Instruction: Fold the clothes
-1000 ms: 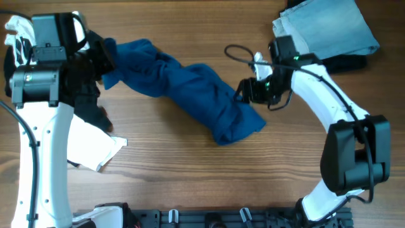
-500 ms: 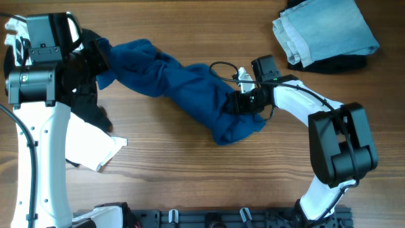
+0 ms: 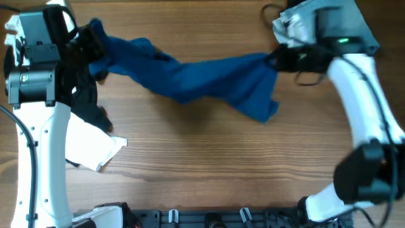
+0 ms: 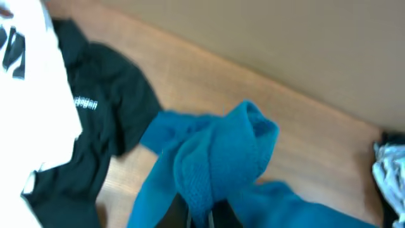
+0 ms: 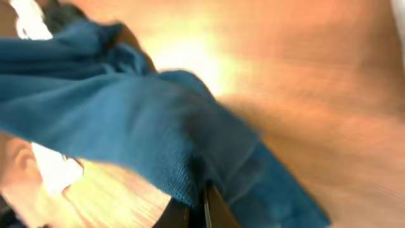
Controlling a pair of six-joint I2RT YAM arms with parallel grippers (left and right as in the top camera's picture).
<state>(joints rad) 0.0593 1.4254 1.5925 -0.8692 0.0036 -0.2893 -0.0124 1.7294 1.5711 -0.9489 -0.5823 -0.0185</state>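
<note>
Blue shirt (image 3: 202,79) hung stretched across the far half of the table (image 3: 209,171). One end was pinched in the closed left gripper (image 3: 90,49) and the other in the closed right gripper (image 3: 276,61). A loose corner drooped below the right end. Bare wood lay open along the near side. A black tee (image 3: 95,114) and a white garment (image 3: 88,147) crowded the left edge. A folded pale pile (image 3: 364,28) sat in the far right corner, just behind the right gripper.
</note>
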